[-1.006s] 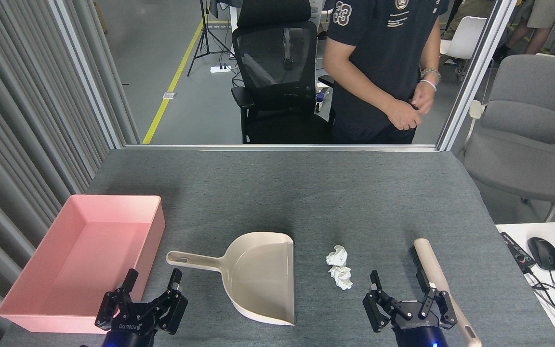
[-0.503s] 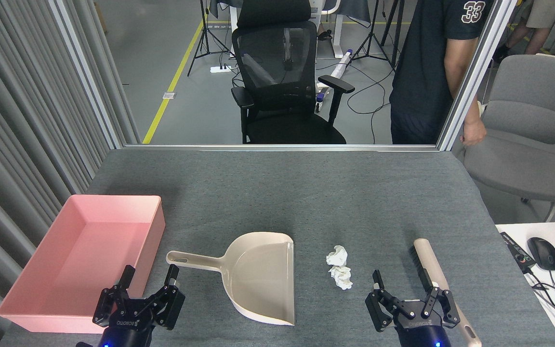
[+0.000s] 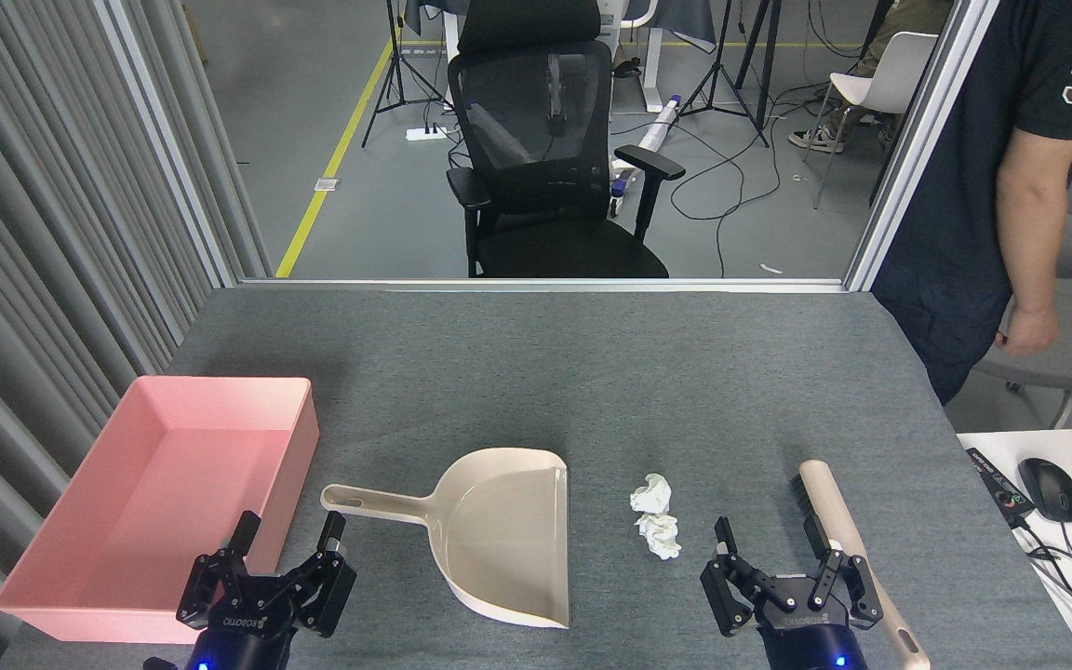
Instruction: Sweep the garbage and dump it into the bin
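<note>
Two crumpled white tissue wads (image 3: pixel 655 516) lie touching each other on the grey table, just right of the beige dustpan (image 3: pixel 499 530), whose handle points left. The empty pink bin (image 3: pixel 164 493) sits at the table's left edge. A beige brush (image 3: pixel 848 549) with dark bristles lies to the right of the wads. My left gripper (image 3: pixel 287 542) is open near the front edge, between the bin's corner and the dustpan handle, holding nothing. My right gripper (image 3: pixel 770 554) is open too, its right finger close beside the brush handle, the wads a short way to its upper left.
A person in a dark shirt (image 3: pixel 992 186) stands beyond the table's far right corner. A black office chair (image 3: pixel 545 149) stands behind the far edge. A white desk with a mouse (image 3: pixel 1050 489) and cables adjoins the right side. Grey curtains line the left.
The person walked from behind the far edge to the right side. Both grippers shifted only slightly near the front edge and stayed open.
</note>
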